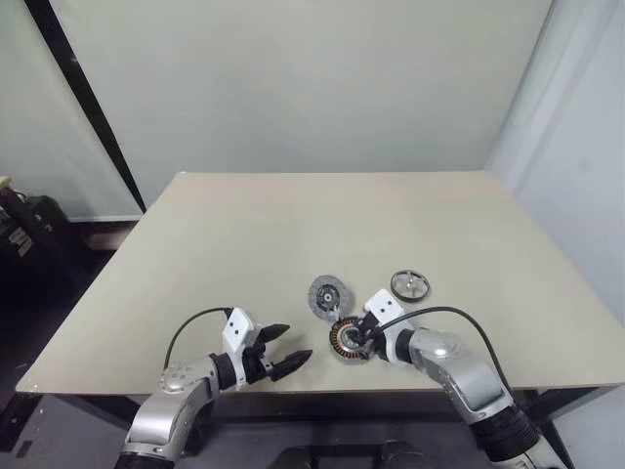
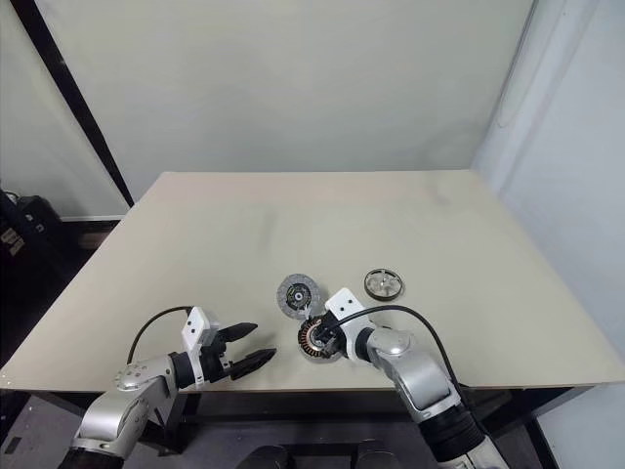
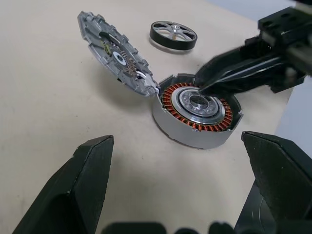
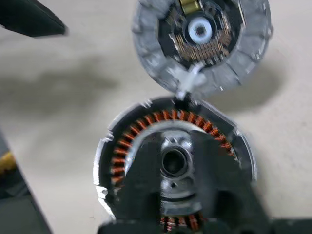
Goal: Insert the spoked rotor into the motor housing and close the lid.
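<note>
On the matte beige table point(image 1: 244, 244), we see the round silver motor housing point(image 3: 197, 117) with copper windings; right fingers point(image 3: 229, 73) parted over its centre. Hinged grey lid point(image 3: 117, 53) open at 11 o'clock; spoked silver rotor point(image 1: 410, 285) at 1 o'clock. Left fingers point(image 1: 283, 332) spread.

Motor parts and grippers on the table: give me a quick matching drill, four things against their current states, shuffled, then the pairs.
Things:
1. spoked rotor
2. lid
3. left gripper
4. right gripper

States:
A. swung open, hinged to the motor housing
B. fingers partly open, tips either side of the housing's pale centre
C. lying apart on the table, beyond the housing
D. open, empty, short of the housing

Pairs: 1-C, 2-A, 3-D, 4-B
</note>
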### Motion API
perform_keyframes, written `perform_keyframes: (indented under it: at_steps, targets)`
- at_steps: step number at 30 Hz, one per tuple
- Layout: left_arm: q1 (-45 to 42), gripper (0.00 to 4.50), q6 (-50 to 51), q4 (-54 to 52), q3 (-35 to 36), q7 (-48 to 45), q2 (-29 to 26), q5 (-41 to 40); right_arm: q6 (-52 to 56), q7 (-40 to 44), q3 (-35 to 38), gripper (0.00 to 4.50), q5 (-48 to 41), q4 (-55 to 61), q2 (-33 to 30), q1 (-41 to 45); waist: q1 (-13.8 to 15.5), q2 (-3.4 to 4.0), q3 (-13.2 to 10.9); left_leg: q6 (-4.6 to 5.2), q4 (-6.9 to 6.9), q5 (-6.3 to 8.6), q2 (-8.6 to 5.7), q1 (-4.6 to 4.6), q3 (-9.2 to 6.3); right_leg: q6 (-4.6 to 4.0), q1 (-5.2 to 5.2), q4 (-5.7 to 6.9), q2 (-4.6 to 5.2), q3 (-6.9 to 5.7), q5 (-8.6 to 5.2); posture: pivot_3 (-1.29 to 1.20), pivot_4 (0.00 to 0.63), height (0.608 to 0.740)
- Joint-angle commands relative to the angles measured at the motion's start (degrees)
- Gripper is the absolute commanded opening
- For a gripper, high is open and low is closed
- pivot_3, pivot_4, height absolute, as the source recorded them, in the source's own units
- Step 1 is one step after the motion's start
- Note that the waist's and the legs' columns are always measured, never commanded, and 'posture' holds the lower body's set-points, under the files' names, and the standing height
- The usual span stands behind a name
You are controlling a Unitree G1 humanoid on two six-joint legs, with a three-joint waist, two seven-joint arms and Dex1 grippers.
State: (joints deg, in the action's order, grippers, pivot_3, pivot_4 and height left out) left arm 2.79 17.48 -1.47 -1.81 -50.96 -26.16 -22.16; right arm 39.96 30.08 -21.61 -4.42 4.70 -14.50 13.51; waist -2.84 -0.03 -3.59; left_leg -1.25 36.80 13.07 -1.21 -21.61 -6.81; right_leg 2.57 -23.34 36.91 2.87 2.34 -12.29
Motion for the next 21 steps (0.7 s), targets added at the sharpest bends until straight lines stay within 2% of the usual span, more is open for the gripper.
perform_keyframes:
  at_steps: [1, 21]
  targets:
    - [-0.08, 4.50, -0.08, -2.73, 0.23, 0.27, -0.13, -0.34, -1.86, -0.03, -0.66, 0.03, 1.32, -0.90, 0.01, 2.20, 0.00, 0.00, 0.00, 0.00, 0.00, 0.00, 0.00, -0.01, 0.00, 0.00, -0.01, 0.00, 0.00, 0.00, 0.00, 0.00, 0.000, 0.740]
    - [-0.19, 4.50, 0.29, -2.70, 0.22, 0.72, -0.03, -0.34, 3.23, 3.93, -4.90, 0.03, 2.37, 2.30, -2.17, 2.68, 0.00, -0.01, 0.01, 0.00, -0.02, 0.00, 0.00, 0.01, -0.01, 0.00, 0.01, 0.00, 0.00, -0.01, 0.00, 0.00, 0.000, 0.740]
